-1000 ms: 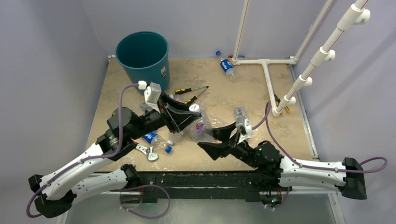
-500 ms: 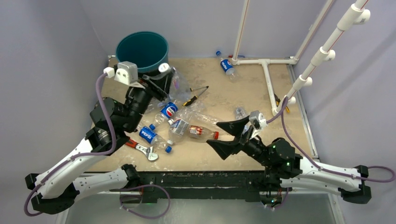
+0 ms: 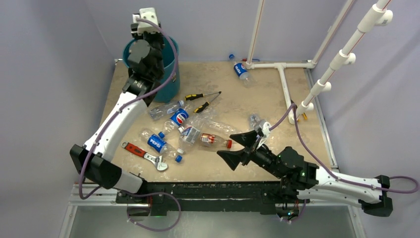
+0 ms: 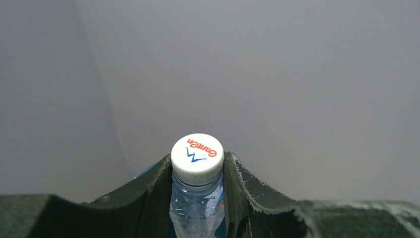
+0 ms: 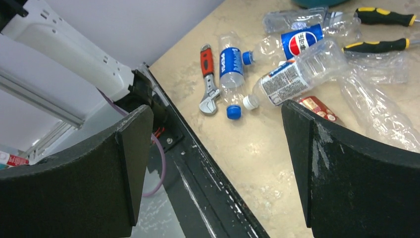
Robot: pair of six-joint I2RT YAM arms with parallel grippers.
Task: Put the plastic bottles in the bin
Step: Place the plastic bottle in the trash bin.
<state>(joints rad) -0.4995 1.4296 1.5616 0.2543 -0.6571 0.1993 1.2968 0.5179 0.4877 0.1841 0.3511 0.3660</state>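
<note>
Quick update from the remote desk.

Top view: big change in the last second. The left arm was high over the pile mid-worktop (image 3: pixel 237 104) and has now swung right up over the bin (image 3: pixel 172 79), its wrist high above the far rim. The arm blocks the bin's mouth, so I can't see the cargo from here. The right gripper (image 3: pixel 237 147) has hardly moved, jaws spread wide, nothing in them. Still lying out: two Pepsi bottles (image 3: pixel 178 117) (image 3: pixel 157 143), a white-label bottle (image 3: pixel 190 134), a red-label bottle (image 3: pixel 213 140), a crumpled clear bottle (image 3: pixel 166 109), and one more Pepsi bottle by the far pipes (image 3: pixel 240 70). The wrench (image 3: pixel 146 154) and screwdrivers (image 3: pixel 202 95) stay put, not my problem.

Left wrist: the left gripper (image 4: pixel 197 163) is clamped on the neck of a Ganten bottle (image 4: pixel 195 208), white cap (image 4: pixel 197 154) poking up between the fingers, grey wall behind. So that bottle is up in the air, not dropped yet.

Right wrist: the right gripper's fingers (image 5: pixel 133 148) frame bare worktop, with the white-label bottle, the wrench and a blue-capped Pepsi bottle (image 5: pixel 234 112) just beyond.

My read: one bottle is a release away from being binned, if it really sits over the opening. Plenty left.
</note>
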